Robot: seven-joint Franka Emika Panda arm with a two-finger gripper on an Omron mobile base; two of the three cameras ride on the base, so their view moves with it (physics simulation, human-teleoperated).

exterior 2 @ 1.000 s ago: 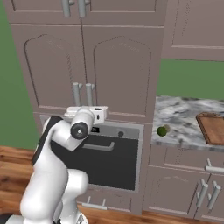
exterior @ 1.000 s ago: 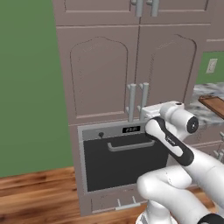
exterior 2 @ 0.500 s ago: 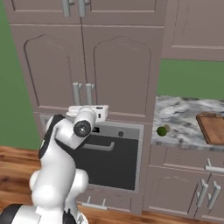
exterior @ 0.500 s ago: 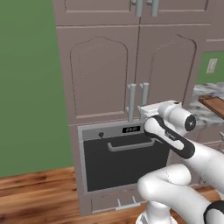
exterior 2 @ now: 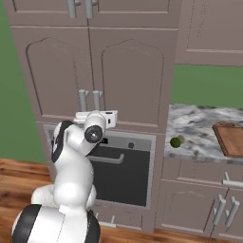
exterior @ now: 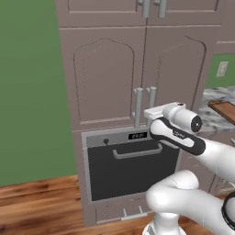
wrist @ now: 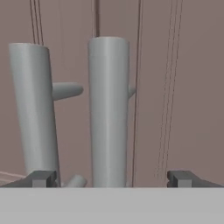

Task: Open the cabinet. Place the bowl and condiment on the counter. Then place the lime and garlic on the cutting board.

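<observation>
The cabinet is shut; its two arched doors meet at a pair of grey bar handles. My gripper is open right at those handles. In the hand view the right-hand bar stands between the fingertips, and the other bar is just beyond the left tip. On the marble counter to the right lie a dark-green lime and the cutting board. The bowl and the condiment are hidden. I cannot make out the garlic.
A built-in oven with a dark glass door and its own bar handle sits directly under the cabinet doors. Wall cabinets hang above the counter. A green wall stands to the left, above a wooden floor.
My hand has edged a little up and in toward the cabinet handles. The jaws stay open and the doors have not moved.
</observation>
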